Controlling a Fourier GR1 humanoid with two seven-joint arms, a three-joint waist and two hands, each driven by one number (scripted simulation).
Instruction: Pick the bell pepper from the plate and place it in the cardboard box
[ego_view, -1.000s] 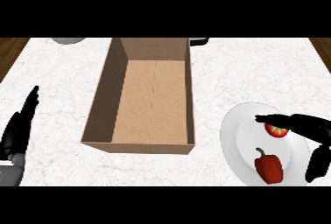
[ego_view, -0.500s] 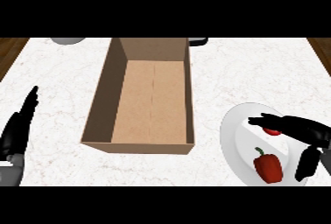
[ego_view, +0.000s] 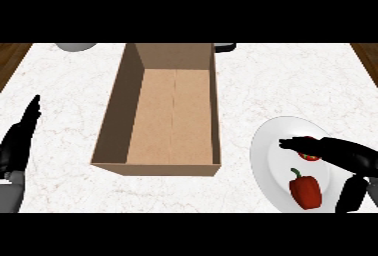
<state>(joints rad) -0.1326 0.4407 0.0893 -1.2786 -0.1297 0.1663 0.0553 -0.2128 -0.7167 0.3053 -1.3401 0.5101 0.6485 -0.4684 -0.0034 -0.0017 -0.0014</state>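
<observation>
A red bell pepper (ego_view: 305, 188) with a green stem lies on the white plate (ego_view: 269, 150) at the lower right of the head view. My right hand (ego_view: 347, 159) hovers over the plate just right of the pepper, open, fingers stretched left above it and thumb hanging down beside it. A small red tomato (ego_view: 310, 155) on the plate is partly hidden under the fingers. The open cardboard box (ego_view: 171, 105) stands at centre, nothing inside it. My left hand (ego_view: 18, 140) rests open at the left edge, fingers up.
A grey round object (ego_view: 74, 46) and a dark object (ego_view: 225, 47) sit at the counter's far edge, either side of the box's far end. Wood shows past the white marble counter (ego_view: 66, 85) at both upper corners.
My right hand has drifted left and slightly toward me over the plate, now covering more of the tomato and standing closer beside the pepper. The left hand has stayed put.
</observation>
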